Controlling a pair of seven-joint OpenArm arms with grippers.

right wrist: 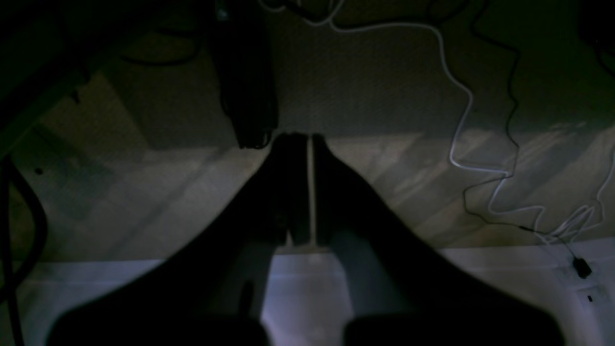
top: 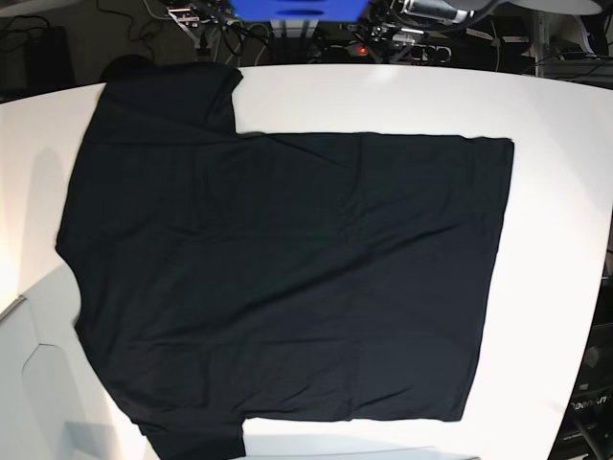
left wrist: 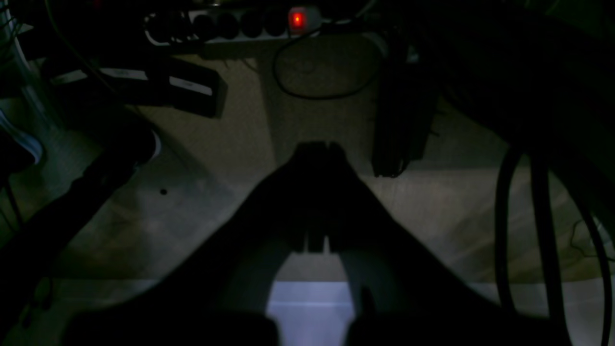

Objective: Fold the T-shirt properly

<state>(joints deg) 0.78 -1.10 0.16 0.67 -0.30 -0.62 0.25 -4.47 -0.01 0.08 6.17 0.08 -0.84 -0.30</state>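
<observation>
The T-shirt [top: 287, 278] lies spread flat on the white table [top: 560, 105] in the base view, plain black side up, with its sleeves at the far left and near left and its straight hem on the right. Both grippers show at the far edge of that view. Seen from its wrist camera, my left gripper [left wrist: 319, 146] is shut and empty, hanging over a dim floor. My right gripper [right wrist: 303, 138] is likewise shut on nothing, its fingers pressed nearly together above the floor. No cloth appears in either wrist view.
A power strip [left wrist: 298, 19] with a red light lies on the floor beyond the left gripper, with black cables [left wrist: 504, 216] beside it. A white cable [right wrist: 461, 120] snakes across the floor to the right of the right gripper. Equipment and wires [top: 287, 14] crowd the table's far edge.
</observation>
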